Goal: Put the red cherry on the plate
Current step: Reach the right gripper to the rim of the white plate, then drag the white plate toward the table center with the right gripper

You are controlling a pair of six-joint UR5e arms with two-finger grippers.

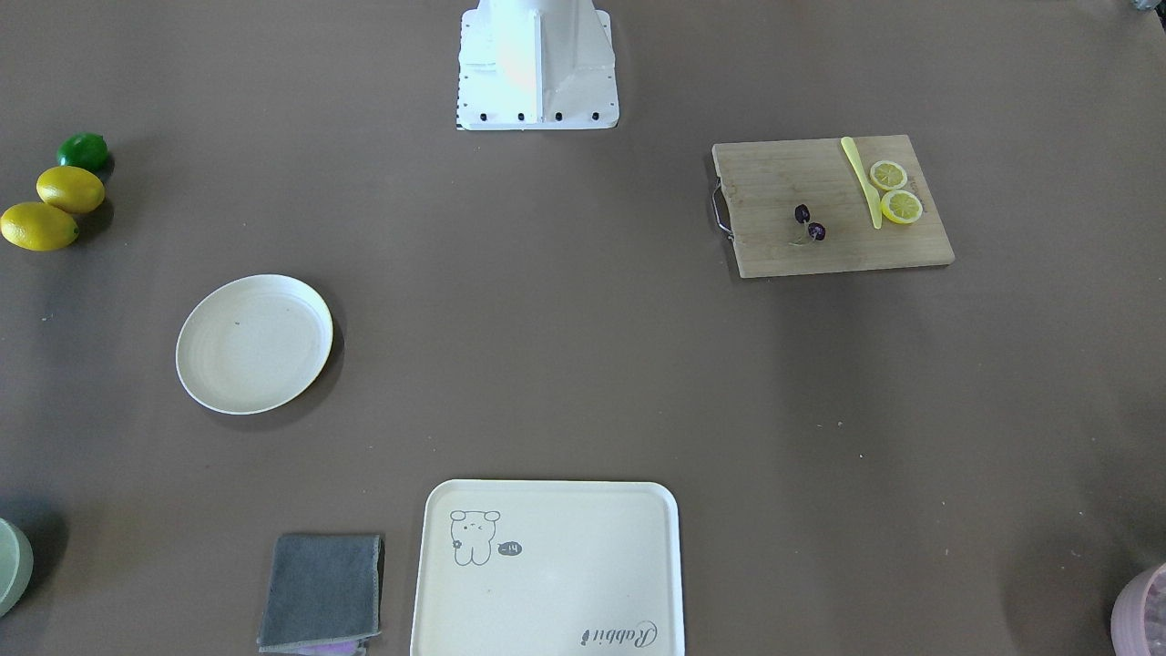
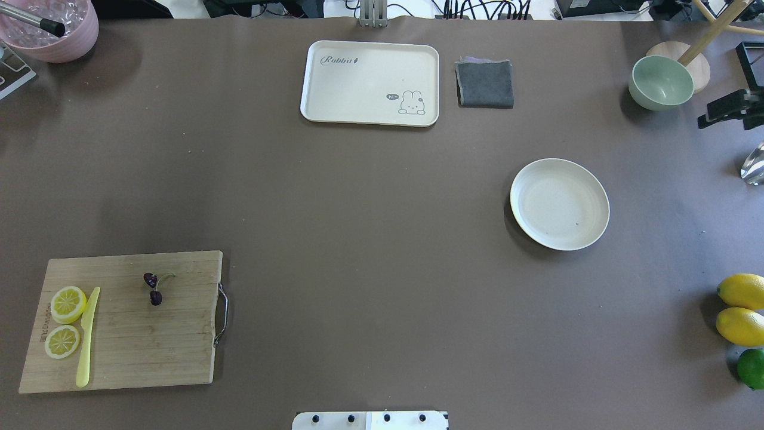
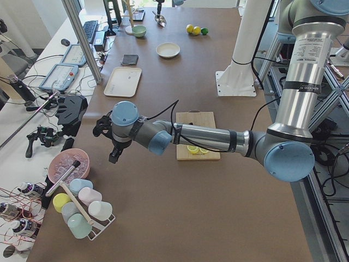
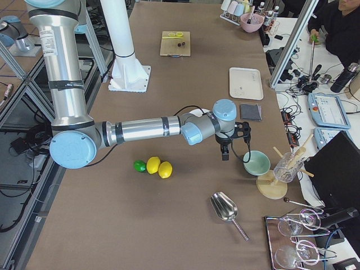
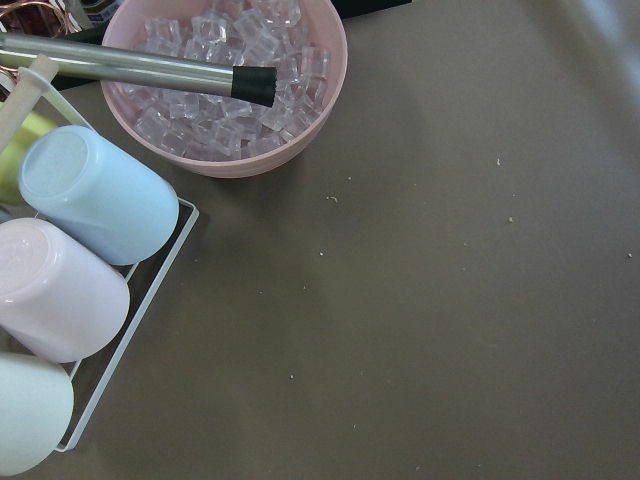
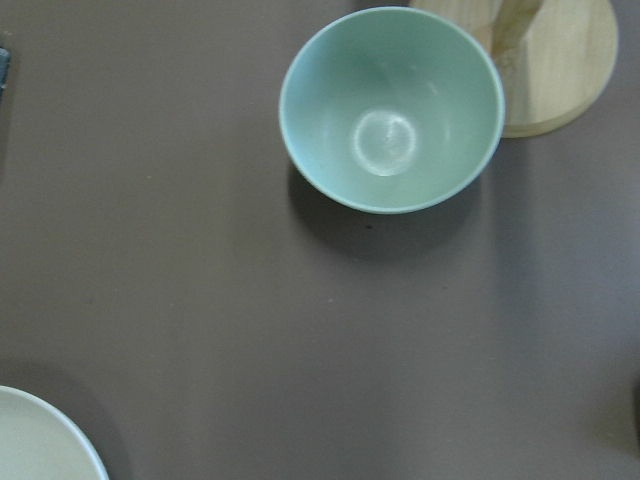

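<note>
The red cherry (image 1: 809, 223) (image 2: 154, 288), a dark pair with green stems, lies on a wooden cutting board (image 1: 783, 173) (image 2: 131, 334) on the robot's left side. The plate (image 1: 255, 344) (image 2: 560, 204) sits bare on the robot's right side, and its rim shows in a corner of the right wrist view (image 6: 30, 445). My left gripper (image 3: 113, 154) hangs above the table near a pink bowl of ice (image 5: 225, 80), far from the cherry. My right gripper (image 4: 225, 152) hovers by a green bowl (image 6: 392, 108), beyond the plate. Both grippers are open.
Two lemon slices (image 2: 64, 322) and a yellow knife (image 2: 87, 337) share the board. A rabbit tray (image 2: 370, 83) and grey cloth (image 2: 484, 83) lie at the far edge. Two lemons (image 2: 743, 307) and a lime (image 2: 752, 368) sit near the right edge. Cups on a rack (image 5: 95, 195) stand by the ice bowl.
</note>
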